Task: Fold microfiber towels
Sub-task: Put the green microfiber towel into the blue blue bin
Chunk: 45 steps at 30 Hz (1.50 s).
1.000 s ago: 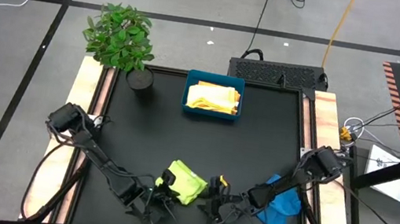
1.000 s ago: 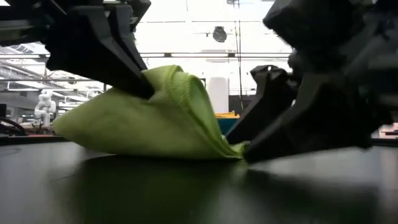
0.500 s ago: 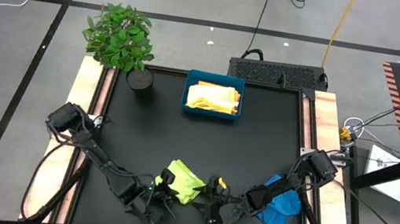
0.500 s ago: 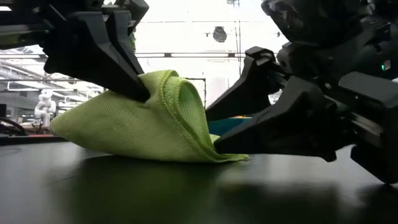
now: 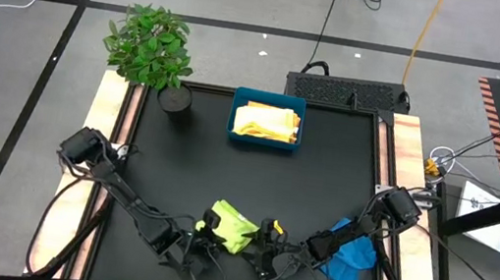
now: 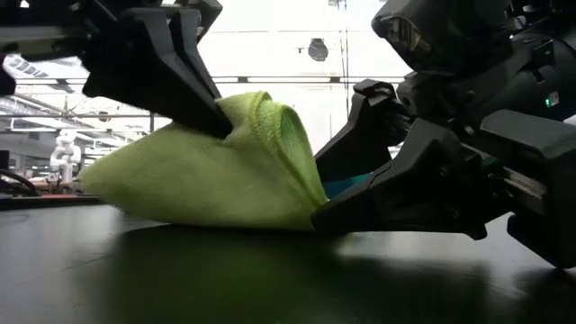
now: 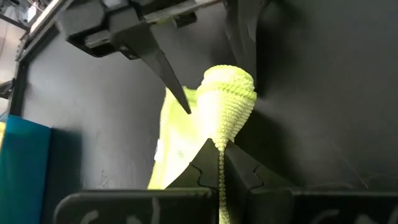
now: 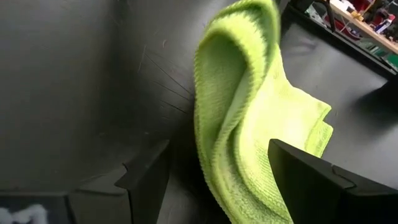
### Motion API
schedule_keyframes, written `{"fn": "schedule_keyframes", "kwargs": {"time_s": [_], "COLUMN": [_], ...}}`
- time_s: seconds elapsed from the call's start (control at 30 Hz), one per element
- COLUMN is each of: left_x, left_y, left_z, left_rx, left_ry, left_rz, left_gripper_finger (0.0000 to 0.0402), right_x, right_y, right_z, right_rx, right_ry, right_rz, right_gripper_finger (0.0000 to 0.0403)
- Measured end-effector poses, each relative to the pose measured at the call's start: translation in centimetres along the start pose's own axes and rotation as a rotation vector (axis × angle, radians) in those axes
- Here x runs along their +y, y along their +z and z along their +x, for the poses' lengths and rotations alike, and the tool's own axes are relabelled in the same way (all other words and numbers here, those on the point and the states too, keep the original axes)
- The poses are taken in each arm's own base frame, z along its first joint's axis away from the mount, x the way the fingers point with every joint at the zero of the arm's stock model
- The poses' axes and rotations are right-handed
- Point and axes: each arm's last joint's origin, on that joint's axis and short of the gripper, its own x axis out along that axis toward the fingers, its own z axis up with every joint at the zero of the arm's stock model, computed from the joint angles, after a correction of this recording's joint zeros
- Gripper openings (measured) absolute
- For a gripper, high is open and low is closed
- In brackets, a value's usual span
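At the far left corner of my black table (image 5: 325, 171) stands a potted plant (image 5: 150, 48). A blue tray (image 5: 264, 139) sits at the far edge near the middle, and a dark box (image 5: 346, 92) lies just beyond the table's far right.

You can see the blue towel (image 5: 352, 255), the right arm covers only part of it. In the low view both arms run off the top edge, and the lime green towel (image 6: 225, 175) blocks whatever sits behind it on the table.
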Motion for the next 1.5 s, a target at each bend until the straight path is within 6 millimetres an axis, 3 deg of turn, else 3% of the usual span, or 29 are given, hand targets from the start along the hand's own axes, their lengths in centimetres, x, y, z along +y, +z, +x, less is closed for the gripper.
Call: {"fn": "schedule_keyframes", "kwargs": {"time_s": [0.33, 0.8, 1.0, 1.23, 1.5], "left_x": [1.3, 1.6, 2.0, 6.8, 14.3], "left_y": [1.0, 0.7, 0.6, -0.2, -2.2], "left_z": [-1.9, -2.6, -2.5, -3.7, -5.3], "left_rx": [-0.059, -0.03, -0.01, 0.064, -0.018], "left_ry": [0.027, 0.048, 0.107, 0.213, 0.371], "left_rz": [-0.027, -0.03, 0.012, -0.062, -0.185], "left_gripper_finger": [0.0003, 0.0003, 0.0003, 0.0002, 0.0002], "right_x": [-0.8, -0.4, -0.9, -5.2, -13.7], "right_y": [-0.4, -0.4, -0.2, 2.2, 5.1], "right_z": [0.4, 0.1, -0.1, -1.9, -5.6], "right_rx": [0.041, 0.053, 0.059, 0.115, 0.156], "right_ry": [-0.078, -0.089, -0.095, -0.189, -0.322], "right_rz": [-0.006, -0.023, -0.041, -0.082, -0.057], "right_gripper_finger": [0.0243, 0.002, 0.0005, 0.0002, 0.0001]}}
